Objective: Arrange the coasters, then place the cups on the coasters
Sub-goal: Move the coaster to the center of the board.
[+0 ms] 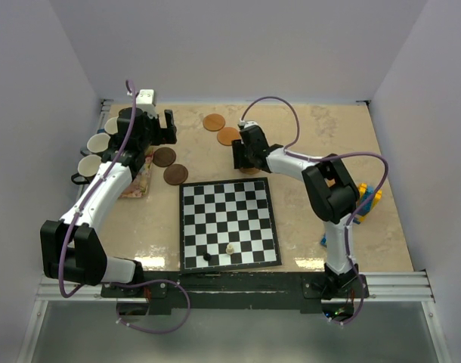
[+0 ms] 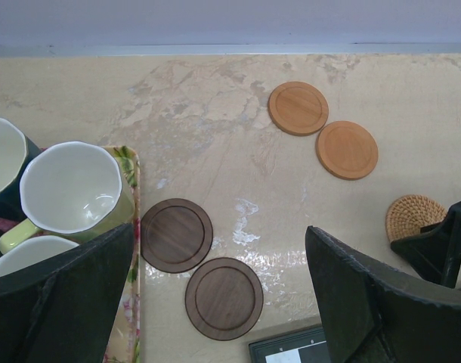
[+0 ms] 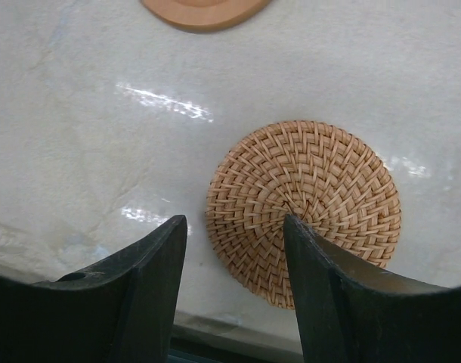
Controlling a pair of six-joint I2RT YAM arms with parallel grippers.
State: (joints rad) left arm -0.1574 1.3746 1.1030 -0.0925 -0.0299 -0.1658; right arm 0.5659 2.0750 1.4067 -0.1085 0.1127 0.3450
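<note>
Woven straw coaster (image 3: 304,210) flat on table (image 3: 79,136), just ahead of right claw (image 3: 234,227), slightly to its right; round, no long axis. Jaws partly apart, empty. Left claw (image 2: 219,231) wide apart, empty, farther off above two dark coasters (image 2: 177,235). Beyond, tan wooden coasters (image 2: 298,108); cups (image 2: 72,189) left, on floral mat (image 2: 128,318). Glossy marbled top, plain white walls.
</note>
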